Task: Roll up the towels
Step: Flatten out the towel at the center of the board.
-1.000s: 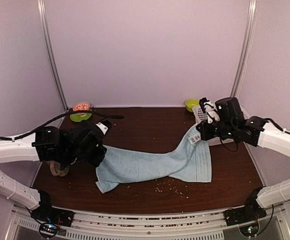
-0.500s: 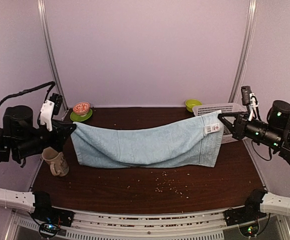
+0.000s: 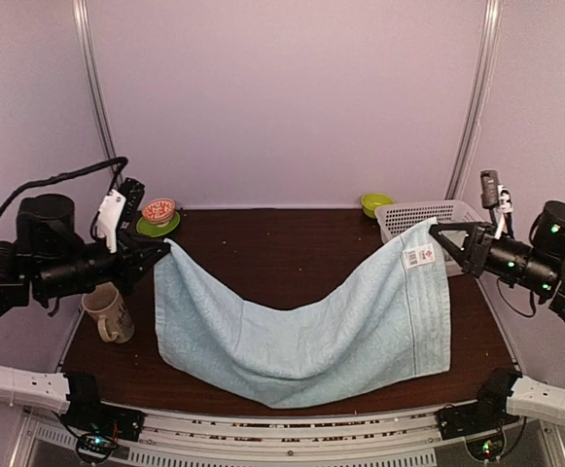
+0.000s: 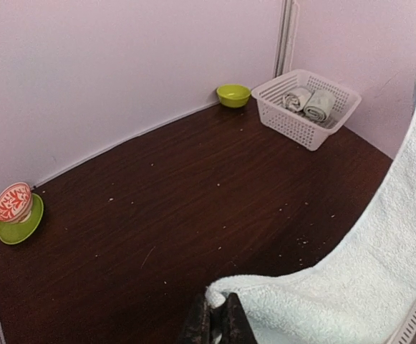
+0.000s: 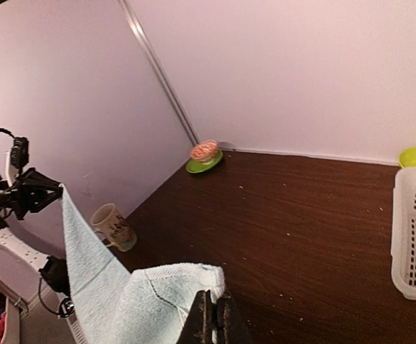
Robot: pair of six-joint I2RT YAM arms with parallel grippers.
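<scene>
Sagging deeper than before, blue towel (image 3: 301,326)

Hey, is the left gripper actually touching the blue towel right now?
Touching. The left wrist view shows the left gripper shut on a corner of the light blue towel, with the cloth bunched right at its fingertips.

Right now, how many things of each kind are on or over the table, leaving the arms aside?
Towels: 3 (light blue towel held up; two rolled towels)
Bowls: 2 (lime bowl, red patterned bowl)
Saucer: 1 (green saucer)
Mug: 1
Basket: 1 (white basket, holding the rolls)
Total: 8
</scene>
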